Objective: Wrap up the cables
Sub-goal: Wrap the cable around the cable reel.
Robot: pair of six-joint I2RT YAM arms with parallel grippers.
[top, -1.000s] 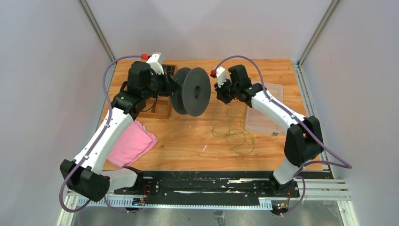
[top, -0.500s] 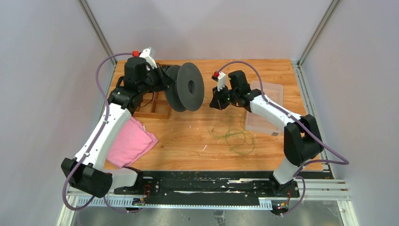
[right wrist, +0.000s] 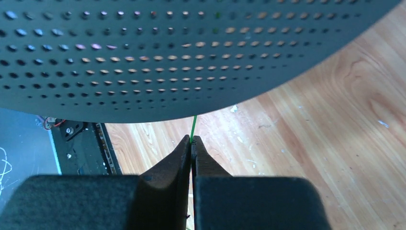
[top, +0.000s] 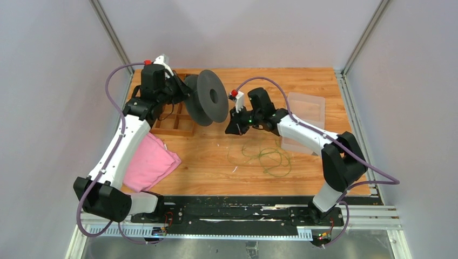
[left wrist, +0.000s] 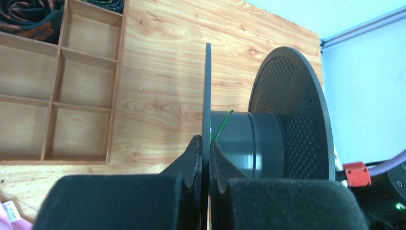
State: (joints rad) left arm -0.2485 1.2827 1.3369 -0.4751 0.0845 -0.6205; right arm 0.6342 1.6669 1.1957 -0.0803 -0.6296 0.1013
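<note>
Top view: loose loops of thread-thin green wire (top: 268, 157) lie on the wooden table (top: 216, 162) near the raised black spool (top: 209, 97). Left wrist: left gripper (left wrist: 205, 146) clamps the spool's thin flange; one strand crosses the hub; a white tag (left wrist: 10, 211) carries print too small to read. Right wrist: right gripper (right wrist: 192, 143) pinches the wire beneath the perforated flange

The spool (top: 208, 102) sits on edge at upper centre, between the left tool (left wrist: 205, 146) and the right tool (right wrist: 191, 143). A tray (top: 178, 127) lies left of it on the bench (top: 210, 162), with a cloth (top: 154, 164) below. Cable (top: 268, 157) loops lie centre right, and a tub (top: 305, 108) is farther right.
</note>
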